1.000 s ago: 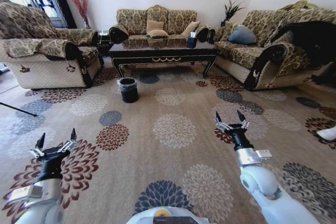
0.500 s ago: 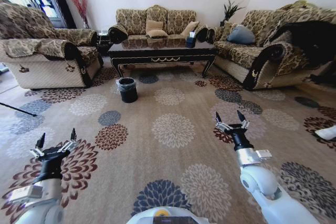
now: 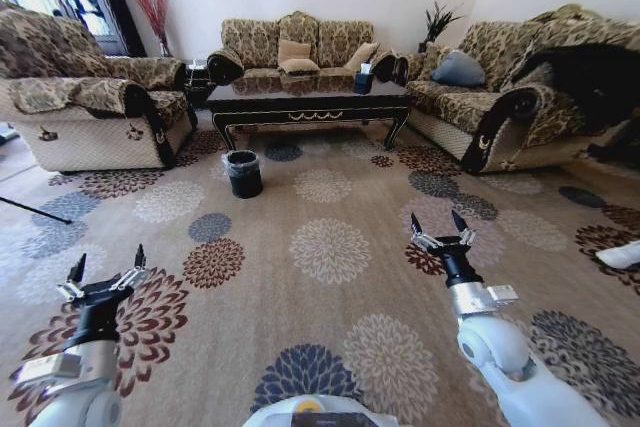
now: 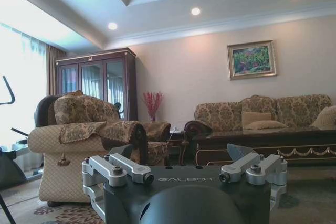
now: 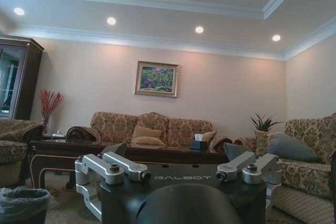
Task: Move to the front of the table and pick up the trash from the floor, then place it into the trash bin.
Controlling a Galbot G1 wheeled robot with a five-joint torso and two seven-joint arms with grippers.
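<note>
Pincers: left pincer (image 3: pixel 103 271) and right pincer (image 3: pixel 439 228) both released, empty, held low and near. Bin (image 3: pixel 243 172) stands on carpet, far left, before table (image 3: pixel 310 99). Trash on carpet, far right. Judged light, crushable; pinch paper at a fold.

Home living room; three patterned upholstered sofas (image 3: pixel 298 43) ring a dark glossy coffee table (image 3: pixel 310 97) on a floral-medallion carpet (image 3: pixel 330 247); framed painting (image 5: pixel 156 78) on the pale wall; glass-fronted wooden cabinet (image 4: pixel 97 80) in the corner; red dried stems in a vase (image 3: pixel 155 7); potted plant (image 3: pixel 437 19) beside the far sofa; recessed ceiling lights (image 5: pixel 199 29) under crown moulding.
</note>
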